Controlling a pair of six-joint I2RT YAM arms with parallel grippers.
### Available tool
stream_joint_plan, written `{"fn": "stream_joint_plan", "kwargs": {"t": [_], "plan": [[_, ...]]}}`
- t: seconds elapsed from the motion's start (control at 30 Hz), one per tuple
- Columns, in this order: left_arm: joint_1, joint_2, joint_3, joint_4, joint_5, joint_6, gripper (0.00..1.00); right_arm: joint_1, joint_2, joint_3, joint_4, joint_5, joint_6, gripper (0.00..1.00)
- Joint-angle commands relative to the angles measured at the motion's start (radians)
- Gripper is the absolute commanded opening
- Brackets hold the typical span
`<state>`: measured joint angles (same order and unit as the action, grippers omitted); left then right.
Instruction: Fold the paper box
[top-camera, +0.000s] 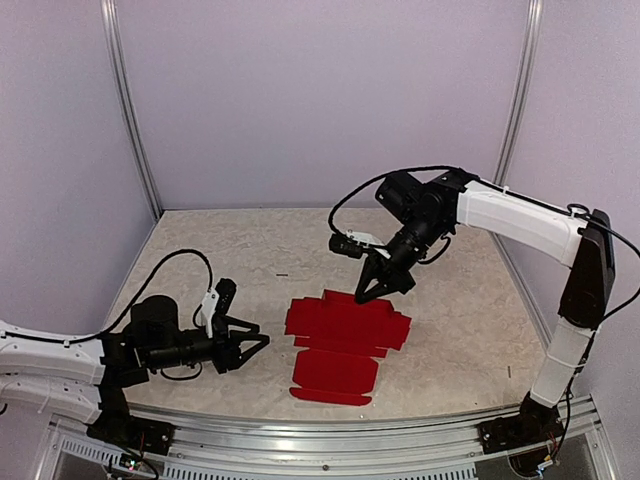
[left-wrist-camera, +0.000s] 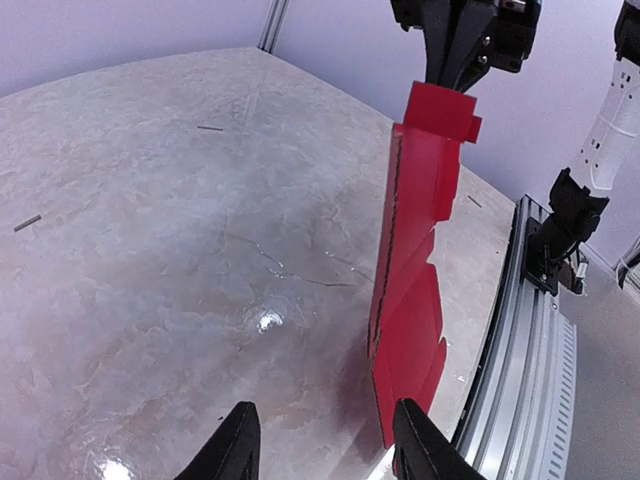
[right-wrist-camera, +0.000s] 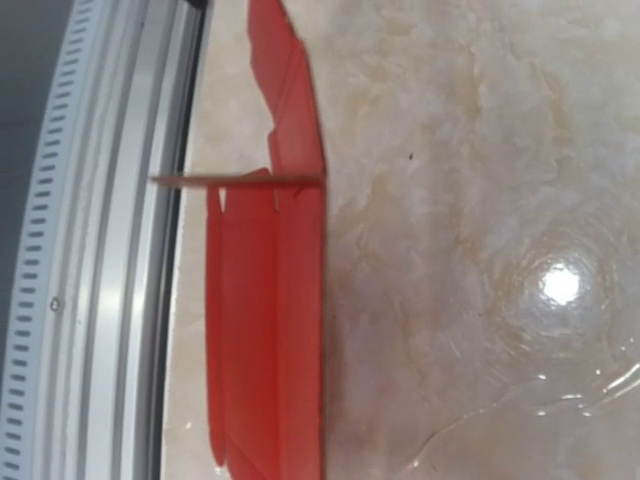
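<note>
The paper box is a bright red die-cut sheet hanging from my right gripper over the table's near middle, with one small flap raised at its upper edge. My left gripper is open and empty, low over the table just left of the sheet. In the left wrist view its right fingertip sits beside the sheet's near corner. My right gripper holds the sheet's upper edge between its fingers. It also shows in the left wrist view, just above the raised flap. The right wrist view shows the sheet but no fingers.
A metal rail runs along the table's near edge, close to the sheet; it also shows in the right wrist view. Purple walls with metal posts enclose the back and sides. The right arm's base stands at the rail.
</note>
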<state>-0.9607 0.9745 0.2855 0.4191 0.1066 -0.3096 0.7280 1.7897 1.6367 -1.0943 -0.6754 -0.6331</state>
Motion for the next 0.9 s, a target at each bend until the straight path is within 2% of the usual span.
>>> {"fn": "stream_joint_plan", "kwargs": {"t": [0.0, 0.2, 0.33, 0.47, 0.87], "plan": [[0.018, 0.040, -0.070, 0.181, -0.025, -0.144, 0.46, -0.007, -0.006, 0.020, -0.011, -0.056, 0.011, 0.00], [0.059, 0.228, -0.057, 0.400, 0.061, -0.254, 0.46, -0.007, 0.005, 0.054, -0.025, -0.073, 0.014, 0.00], [0.105, 0.384, 0.004, 0.448, 0.171, -0.309, 0.45, -0.007, 0.003, 0.055, -0.028, -0.078, 0.013, 0.00], [0.107, 0.485, 0.025, 0.576, 0.264, -0.330, 0.45, -0.007, -0.007, 0.041, -0.018, -0.067, 0.016, 0.00], [0.090, 0.627, 0.086, 0.737, 0.435, -0.341, 0.46, -0.022, 0.000, 0.035, 0.010, -0.060, 0.034, 0.00]]}}
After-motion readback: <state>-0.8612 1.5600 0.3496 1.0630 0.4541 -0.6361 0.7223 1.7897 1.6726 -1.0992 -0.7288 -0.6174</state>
